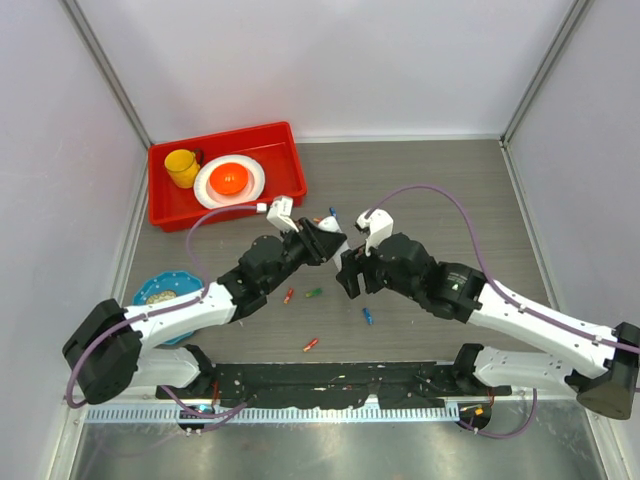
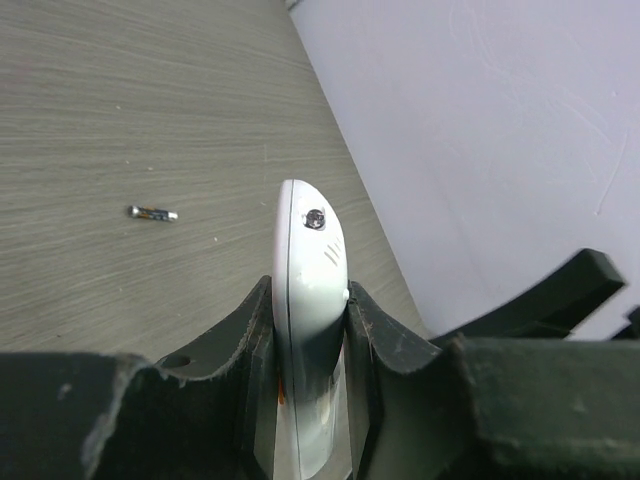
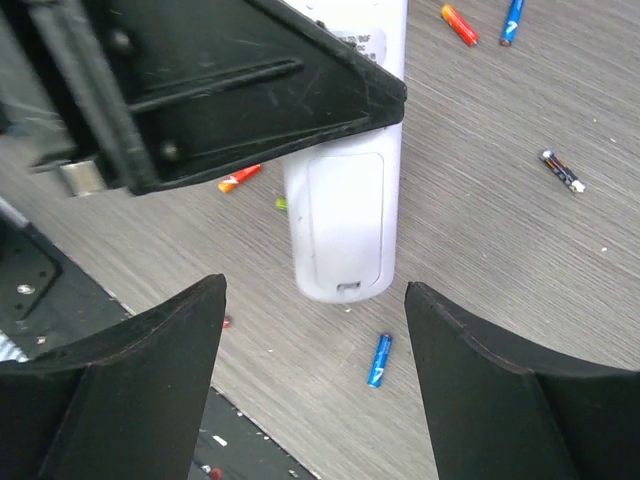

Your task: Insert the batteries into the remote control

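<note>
Seen from overhead, two robot arms are meeting near the centre of a grey wood-grain surface. The left pincer is clamping the remote control by its front and back faces and holding it up off the surface. Its back is facing the other arm's camera.

In the right wrist view the white handset is hanging down from the top middle of the frame, with its free end pointing toward the bottom. The battery cover appears to be in place, its small latch near the lower end.

The right pincer is hovering empty, its jaws wide apart, one at each lower corner of that frame. It has just let go of the handset's free end.

The batteries are lying loose on the surface beneath and around the remote, in blue, orange, green and dark colours. None is being held and none is loaded. Loading is likely waiting on the compartment being opened.
</note>
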